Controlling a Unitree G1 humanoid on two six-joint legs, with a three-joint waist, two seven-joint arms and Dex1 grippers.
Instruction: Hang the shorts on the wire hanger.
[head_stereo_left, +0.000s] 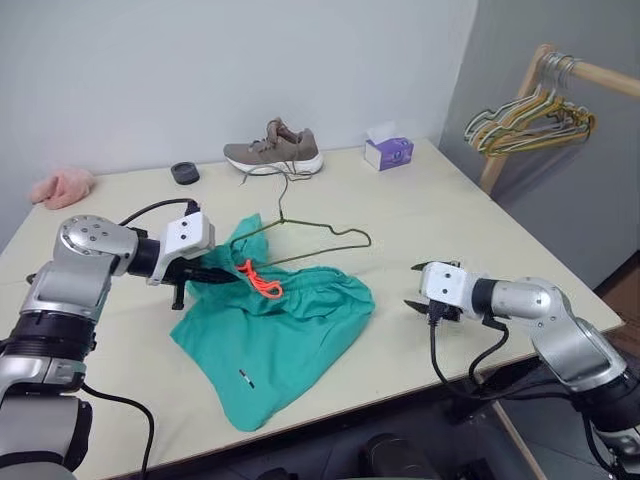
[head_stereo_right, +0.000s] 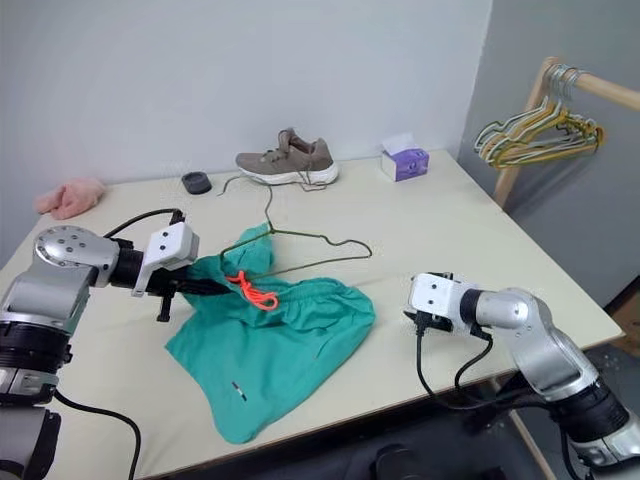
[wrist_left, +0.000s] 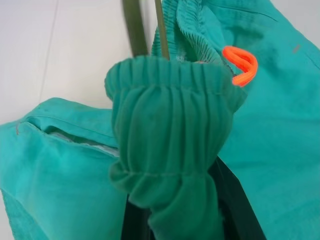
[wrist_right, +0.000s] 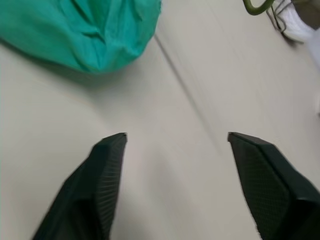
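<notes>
The shorts (head_stereo_left: 275, 340) lie spread on the near middle of the table (head_stereo_left: 440, 215), teal-green, with one leg reaching toward the near edge and a tiny white mark near that hem. Their gathered waistband is bunched up at the far left side, where an orange cord (head_stereo_left: 259, 278) loops out of the fabric. The wire hanger (head_stereo_left: 318, 236) lies just beyond them, its thin dark frame partly tucked under the waistband and its hook pointing toward the far side of the table.

The left gripper (head_stereo_left: 218, 276) reaches in from the left, its black fingers (wrist_left: 239, 200) clenched on a fold of the waistband, which stands up between them in the left wrist view. The right gripper (head_stereo_left: 418, 302) hovers to the right of the shorts, well apart from them, its two fingers (wrist_right: 107, 170) spread wide over bare table with nothing between them.

Farther back, a brown shoe (head_stereo_left: 273, 150) sits near the wall, with a small black round thing (head_stereo_left: 185, 172) to its left and a purple tissue box (head_stereo_left: 389, 150) to its right. A pink cloth (head_stereo_left: 62, 186) lies at the far left corner. Off the table to the far right, a bunch of coloured hangers (head_stereo_left: 530, 118) hangs on a wooden rack (head_stereo_left: 520, 110).
</notes>
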